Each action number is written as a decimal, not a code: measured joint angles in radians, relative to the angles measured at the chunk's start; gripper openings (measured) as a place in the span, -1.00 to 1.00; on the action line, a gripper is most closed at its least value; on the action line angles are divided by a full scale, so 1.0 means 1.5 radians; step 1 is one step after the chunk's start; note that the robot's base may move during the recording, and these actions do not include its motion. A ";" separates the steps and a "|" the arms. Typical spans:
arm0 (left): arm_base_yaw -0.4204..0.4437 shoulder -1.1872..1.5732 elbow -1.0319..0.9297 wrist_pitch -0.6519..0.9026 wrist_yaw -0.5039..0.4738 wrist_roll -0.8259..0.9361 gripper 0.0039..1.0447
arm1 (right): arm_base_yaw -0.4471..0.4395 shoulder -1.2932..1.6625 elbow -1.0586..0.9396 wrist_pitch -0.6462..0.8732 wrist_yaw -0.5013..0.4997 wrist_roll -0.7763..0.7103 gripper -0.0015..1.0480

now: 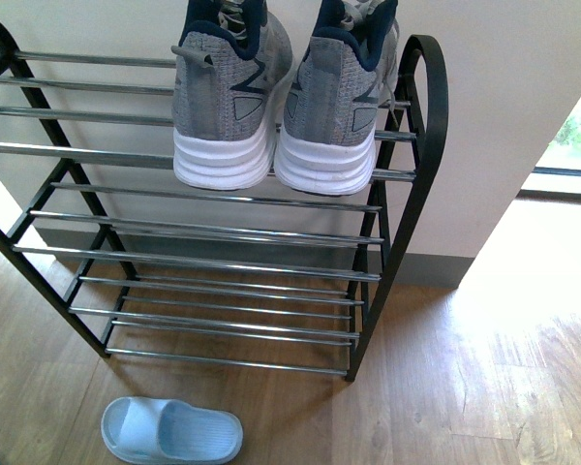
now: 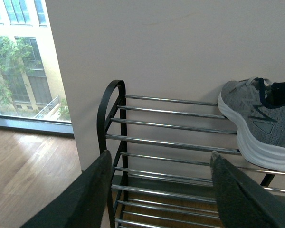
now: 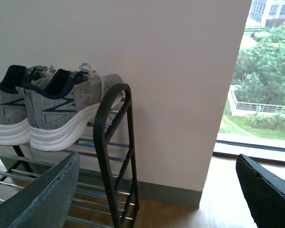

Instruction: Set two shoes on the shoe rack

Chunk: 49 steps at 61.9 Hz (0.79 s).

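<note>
Since the 2 shoes (image 1: 230, 102) already sit side by side on the shoe rack (image 1: 424, 145) at 12 o'clock, long axes 6-to-12, you'll find left gripper (image 2: 160, 159) partly open and right gripper (image 3: 156, 161) wide open, both empty; right arm likely nearer.

Two grey sneakers (image 1: 271, 116) rest on the shoe rack (image 1: 432, 107)'s top tier, ahead of the right gripper (image 3: 156, 159); a pale-blue slide (image 1: 171, 431) lies on the wooden floor (image 1: 484, 378).

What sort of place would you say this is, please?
Probably a home entryway or hallway: a shoe rack holding two sneakers stands against a plain wall, a slipper lies on the wooden floor, and a window shows trees outside.
</note>
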 joint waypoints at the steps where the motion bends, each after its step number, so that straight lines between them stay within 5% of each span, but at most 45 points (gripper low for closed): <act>1: 0.000 0.000 0.000 0.000 0.000 0.000 0.30 | 0.000 0.000 0.000 0.000 0.000 0.000 0.82; 11: 0.000 0.000 0.000 0.000 0.000 0.001 0.85 | 0.000 0.000 0.000 0.000 -0.001 0.000 0.82; 49: 0.001 0.000 0.000 0.000 0.001 0.002 0.83 | 0.000 -0.001 0.000 -0.001 0.001 0.000 0.82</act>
